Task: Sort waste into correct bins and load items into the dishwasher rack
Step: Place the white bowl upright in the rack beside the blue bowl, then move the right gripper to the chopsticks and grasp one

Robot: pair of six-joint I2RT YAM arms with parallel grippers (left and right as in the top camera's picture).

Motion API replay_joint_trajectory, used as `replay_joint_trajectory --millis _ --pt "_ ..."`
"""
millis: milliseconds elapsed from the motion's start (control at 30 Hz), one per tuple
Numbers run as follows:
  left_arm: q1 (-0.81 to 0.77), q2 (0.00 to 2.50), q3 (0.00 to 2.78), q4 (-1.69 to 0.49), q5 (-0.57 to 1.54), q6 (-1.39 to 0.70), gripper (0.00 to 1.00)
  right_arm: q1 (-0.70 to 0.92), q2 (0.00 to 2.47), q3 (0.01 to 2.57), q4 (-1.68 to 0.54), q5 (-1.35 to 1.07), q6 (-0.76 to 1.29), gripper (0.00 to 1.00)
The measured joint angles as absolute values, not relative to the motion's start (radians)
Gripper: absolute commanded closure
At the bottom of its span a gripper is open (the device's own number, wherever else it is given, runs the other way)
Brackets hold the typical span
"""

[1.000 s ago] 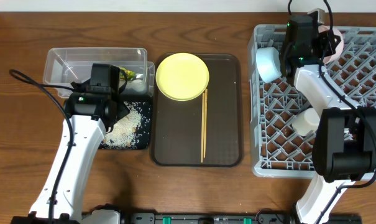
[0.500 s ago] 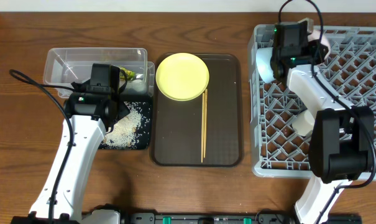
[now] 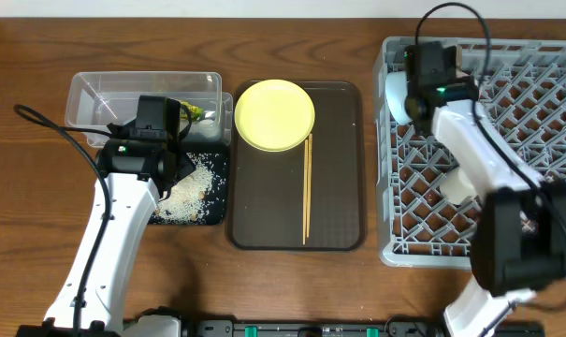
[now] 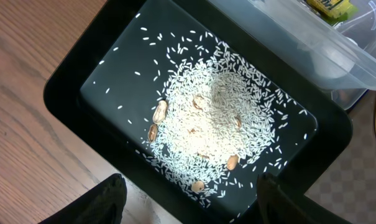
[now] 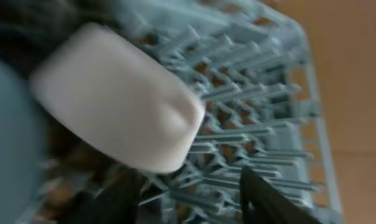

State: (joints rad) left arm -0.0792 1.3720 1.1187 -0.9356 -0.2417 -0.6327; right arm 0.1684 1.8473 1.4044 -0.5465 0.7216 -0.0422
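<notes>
The left wrist view showed brown bits [image 4: 160, 112] among the rice [image 4: 219, 124] in the black tray [image 4: 69, 93], unseen overhead. The left gripper [image 4: 194, 199] hung above, fingers spread, empty. The right wrist view, blurred, showed the right gripper [image 5: 188, 199] with fingers apart and nothing between, below the white bowl [image 5: 113, 99] in the rack [image 5: 262, 124]. The wrapper [image 4: 330, 7] in the tub [image 4: 337, 43] was cut off, its print unreadable.

The table [image 3: 21, 234] is brown wood with darker lines in it. A dark brown serving tray [image 3: 264, 197] lies flat in the middle of the table, its long sides running front to back. It has round corners and a low rim. Toward the table's left side lie a few small tan bits [image 4: 161, 112] that look like peanuts. A white strip of wall [image 3: 264, 7] runs along the back edge.
</notes>
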Motion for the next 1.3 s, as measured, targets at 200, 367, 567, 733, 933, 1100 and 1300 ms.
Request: replay_joint_trajectory --millis 200,367,567,733,933,1100,1300 --pt "-0.079 1.372 1.119 -0.935 -0.242 -0.633 0.29 0.198 1.652 1.405 -0.633 0.315 0.039 0.51" --pt "-0.079 1.372 1.119 -0.933 -0.242 -0.633 0.29 0.292 1.635 1.406 -0.697 0.038 0.127 0.50" --pt "-0.079 1.372 1.119 -0.931 -0.242 -0.633 0.29 0.433 1.703 1.406 -0.741 -0.078 0.178 0.51" --pt "-0.079 1.372 1.119 -0.931 -0.242 -0.633 0.29 0.514 1.799 1.406 -0.767 -0.074 0.273 0.51" --pt "-0.079 1.372 1.119 -0.930 -0.242 -0.633 0.29 0.579 1.909 1.405 -0.770 -0.070 0.412 0.51" --pt "-0.079 1.372 1.119 -0.931 -0.242 -0.633 0.29 0.610 1.972 1.405 -0.776 -0.049 0.512 0.51" --pt "-0.079 1.372 1.119 -0.930 -0.242 -0.633 0.28 0.622 2.022 1.405 -0.781 0.006 0.557 0.51"
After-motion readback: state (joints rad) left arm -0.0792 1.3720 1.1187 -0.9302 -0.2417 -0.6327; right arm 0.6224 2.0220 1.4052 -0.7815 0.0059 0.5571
